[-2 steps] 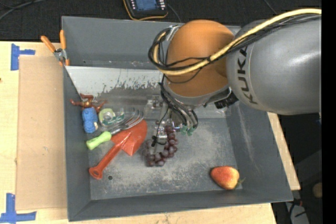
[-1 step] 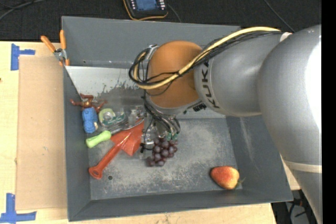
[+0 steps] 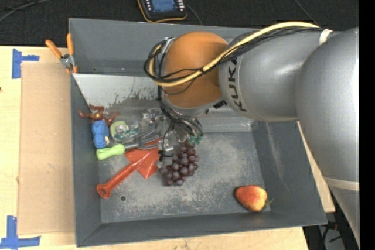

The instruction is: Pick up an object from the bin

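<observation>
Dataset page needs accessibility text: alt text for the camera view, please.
The arm's gripper is down in the grey bin, over a dark purple bunch of grapes beside an orange-red funnel. A blue toy and a green piece lie to their left; a red-yellow apple sits apart near the bin's lower right corner.

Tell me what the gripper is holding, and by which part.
Cannot be told: the gripper sits at the top of the purple grape bunch, beside the red funnel.
</observation>
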`<action>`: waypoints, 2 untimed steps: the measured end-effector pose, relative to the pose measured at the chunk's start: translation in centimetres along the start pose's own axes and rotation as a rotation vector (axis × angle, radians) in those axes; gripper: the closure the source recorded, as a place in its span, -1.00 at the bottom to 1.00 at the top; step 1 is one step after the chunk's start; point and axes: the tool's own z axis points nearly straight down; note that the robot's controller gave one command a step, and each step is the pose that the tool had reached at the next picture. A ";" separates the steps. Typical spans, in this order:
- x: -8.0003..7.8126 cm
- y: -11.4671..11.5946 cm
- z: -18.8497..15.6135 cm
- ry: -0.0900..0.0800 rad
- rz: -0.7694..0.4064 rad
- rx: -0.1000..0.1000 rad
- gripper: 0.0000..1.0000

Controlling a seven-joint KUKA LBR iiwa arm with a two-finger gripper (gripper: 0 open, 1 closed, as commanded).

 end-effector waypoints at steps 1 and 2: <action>0.1 0.7 3.8 0.014 -0.031 -0.002 -1.00; -0.9 0.6 6.5 -0.004 -0.248 0.000 -1.00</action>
